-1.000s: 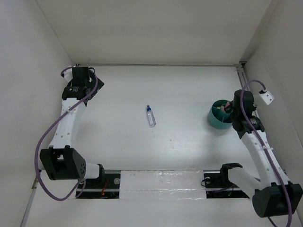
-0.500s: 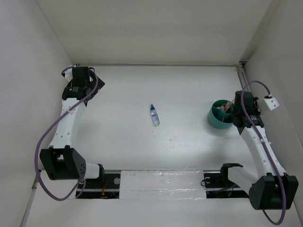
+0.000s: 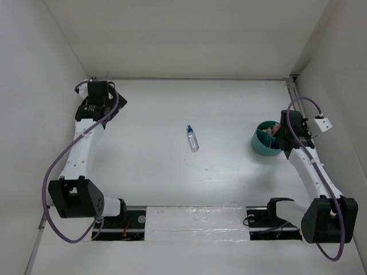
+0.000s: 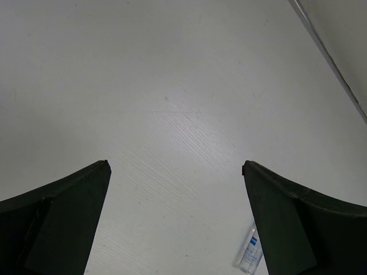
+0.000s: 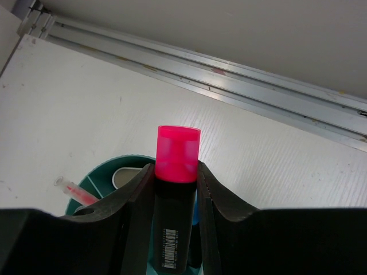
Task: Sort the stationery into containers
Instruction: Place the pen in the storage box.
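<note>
The right gripper [image 5: 175, 173], clamped on a marker [image 5: 178, 152], had shifted over the cup [image 3: 262, 148] at right; the bottle [image 3: 193, 138] had rolled rightward mid-frame, still unsorted. The left gripper [image 4: 175, 166] gaped empty.

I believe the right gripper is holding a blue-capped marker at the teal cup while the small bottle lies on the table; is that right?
Not quite: the marker in the right gripper has a pink cap, not a blue one, as the right wrist view shows. The rest holds: it is at the teal cup, and the small bottle lies on the table.
</note>
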Action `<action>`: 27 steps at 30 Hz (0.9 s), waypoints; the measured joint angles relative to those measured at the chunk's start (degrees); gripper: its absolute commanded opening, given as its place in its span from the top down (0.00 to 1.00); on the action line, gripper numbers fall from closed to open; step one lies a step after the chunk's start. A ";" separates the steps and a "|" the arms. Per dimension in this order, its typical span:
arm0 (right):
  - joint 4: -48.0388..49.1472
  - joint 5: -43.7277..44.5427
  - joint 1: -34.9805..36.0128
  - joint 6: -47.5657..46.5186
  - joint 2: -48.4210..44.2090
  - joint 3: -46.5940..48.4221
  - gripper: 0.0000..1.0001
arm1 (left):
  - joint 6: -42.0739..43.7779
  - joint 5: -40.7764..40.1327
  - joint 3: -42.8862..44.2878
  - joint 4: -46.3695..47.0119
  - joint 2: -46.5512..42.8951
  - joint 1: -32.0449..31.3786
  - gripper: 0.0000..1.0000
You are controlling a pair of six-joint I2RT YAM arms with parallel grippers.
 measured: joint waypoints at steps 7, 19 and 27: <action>1.70 0.00 -0.02 0.04 1.75 -0.98 1.00 | 0.04 0.39 0.00 0.17 0.00 0.00 0.00; 4.13 -0.13 0.07 0.20 3.54 -3.23 1.00 | 0.48 0.81 0.00 0.37 0.00 0.00 0.00; 4.48 -0.15 0.79 0.42 5.14 -3.26 0.97 | 0.55 1.09 0.00 0.37 0.00 0.00 0.00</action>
